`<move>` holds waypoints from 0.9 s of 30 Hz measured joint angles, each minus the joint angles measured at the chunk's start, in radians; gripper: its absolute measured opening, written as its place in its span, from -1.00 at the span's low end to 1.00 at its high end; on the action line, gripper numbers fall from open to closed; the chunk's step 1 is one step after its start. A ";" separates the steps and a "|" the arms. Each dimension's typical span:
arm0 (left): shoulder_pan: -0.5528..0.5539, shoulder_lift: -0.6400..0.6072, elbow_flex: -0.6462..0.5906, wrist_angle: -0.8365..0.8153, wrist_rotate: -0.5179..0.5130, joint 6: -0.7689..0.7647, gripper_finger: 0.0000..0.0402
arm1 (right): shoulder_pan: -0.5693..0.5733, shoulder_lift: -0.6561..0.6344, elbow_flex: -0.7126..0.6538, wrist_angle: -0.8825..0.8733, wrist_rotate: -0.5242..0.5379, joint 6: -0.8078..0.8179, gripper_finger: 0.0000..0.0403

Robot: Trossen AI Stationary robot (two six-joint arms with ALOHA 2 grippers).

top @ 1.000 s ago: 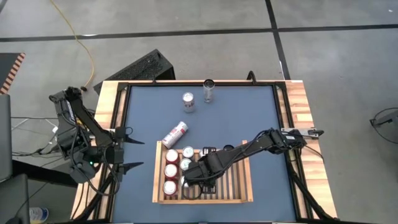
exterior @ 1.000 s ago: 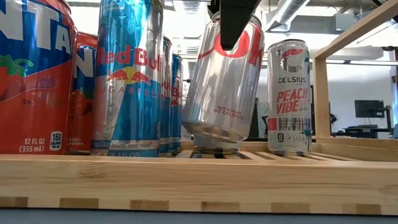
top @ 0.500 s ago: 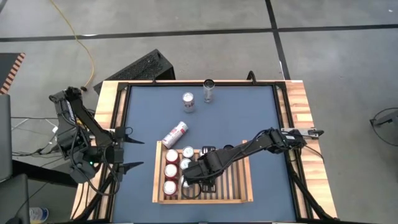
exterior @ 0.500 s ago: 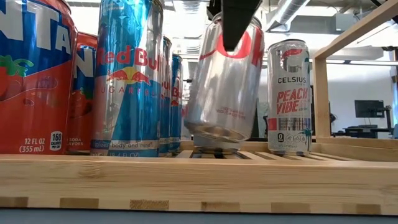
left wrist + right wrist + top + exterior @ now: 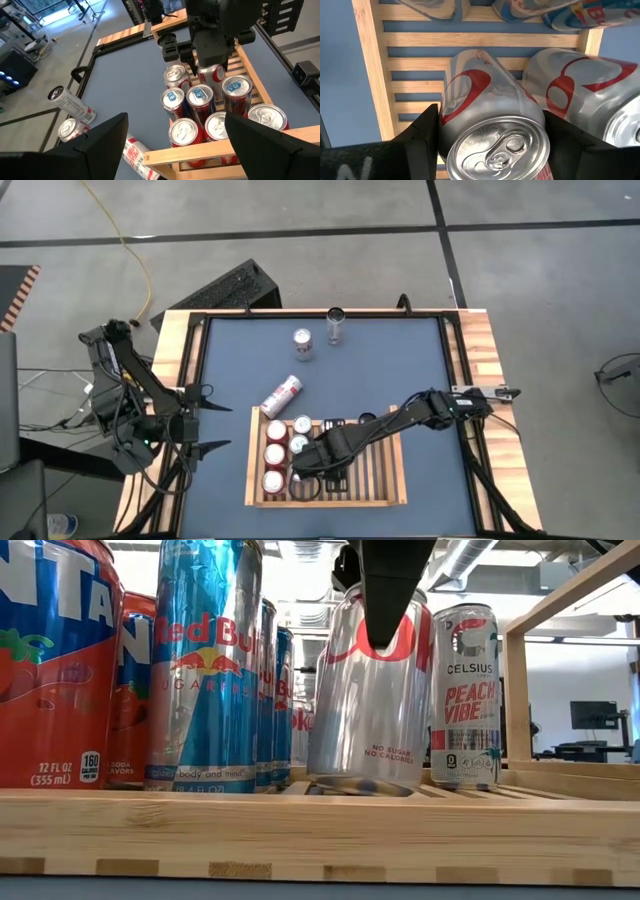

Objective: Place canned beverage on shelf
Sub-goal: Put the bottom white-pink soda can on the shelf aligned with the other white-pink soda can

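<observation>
Light wood, slatted, with a low raised rim: the shelf (image 5: 380,498) lies on the near half of the blue tabletop (image 5: 400,360), holding cans along its left side. From the low view, two red Fanta cans (image 5: 50,665) stand at the left, blue Red Bull cans (image 5: 205,665) next to them, and a Celsius can (image 5: 464,695) farther back to the right.

The right gripper (image 5: 305,480) reaches down into the shelf from the right side of the table. Its fingers (image 5: 422,140) are clamped on either side of a silver Coke can (image 5: 368,690), near the can's top. In the low view the can's base rests on the slats and the can stands almost upright, just beside the Red Bull cans. The right wrist view shows a second silver-and-red can (image 5: 585,85) immediately beside the gripped one.

The left gripper (image 5: 208,420) is off the shelf, at the table's left edge, with its fingers (image 5: 95,145) spread apart and nothing between them.

Outside the shelf, three cans sit on the tabletop: a white-and-red can lying on its side (image 5: 282,395) just beyond the shelf's far left corner, one upright can (image 5: 302,344) farther back, and a slim can (image 5: 335,325) near the far edge.
</observation>
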 joint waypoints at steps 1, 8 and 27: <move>0.000 0.000 0.000 0.000 0.000 0.000 0.59 | -0.001 -0.003 0.000 0.000 0.002 0.006 0.21; 0.000 0.000 0.000 0.000 0.000 0.000 0.59 | -0.005 -0.009 -0.002 -0.007 0.001 0.015 0.21; 0.000 0.000 0.000 0.000 0.002 -0.008 0.59 | -0.027 -0.009 -0.004 0.019 -0.031 0.034 0.24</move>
